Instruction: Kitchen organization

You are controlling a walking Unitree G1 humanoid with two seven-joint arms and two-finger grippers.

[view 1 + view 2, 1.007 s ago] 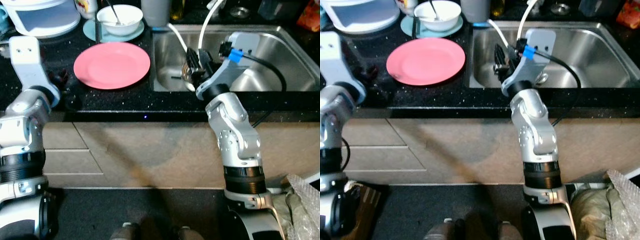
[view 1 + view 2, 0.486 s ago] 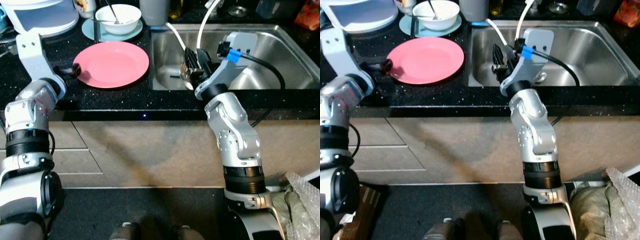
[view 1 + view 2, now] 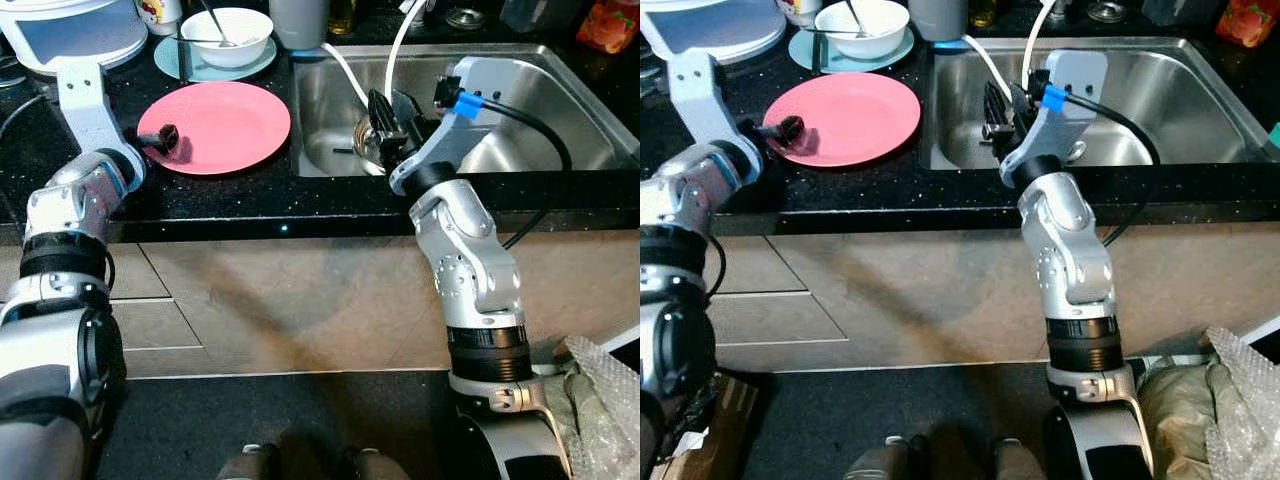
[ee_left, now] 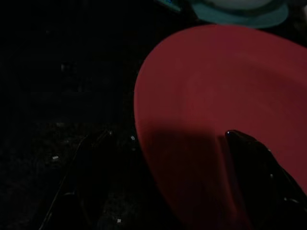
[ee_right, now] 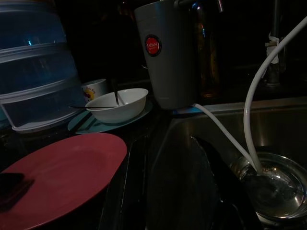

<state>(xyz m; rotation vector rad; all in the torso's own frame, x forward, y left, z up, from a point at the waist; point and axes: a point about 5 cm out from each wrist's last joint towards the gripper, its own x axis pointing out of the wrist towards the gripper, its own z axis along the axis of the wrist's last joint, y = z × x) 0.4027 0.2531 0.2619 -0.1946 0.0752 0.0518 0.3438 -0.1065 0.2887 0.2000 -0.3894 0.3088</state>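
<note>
On the dark speckled counter (image 3: 230,195), at far left: left gripper (image 3: 163,136) reaching over the near edge of the pink plate (image 3: 222,125), fingers parted, one over the plate and one over the counter beside its rim, holding nothing. Sitting just beyond the plate: white bowl (image 3: 226,25) with a utensil in it, on a teal saucer (image 3: 190,62). Standing further right: grey cup (image 5: 168,52) with a red round label reading "JAPAN". Hanging above the steel sink (image 3: 560,90), near a small metal bowl (image 5: 273,189) with a white hose (image 5: 261,91) running into it: right gripper (image 3: 385,115), finger spread impossible to tell.
</note>
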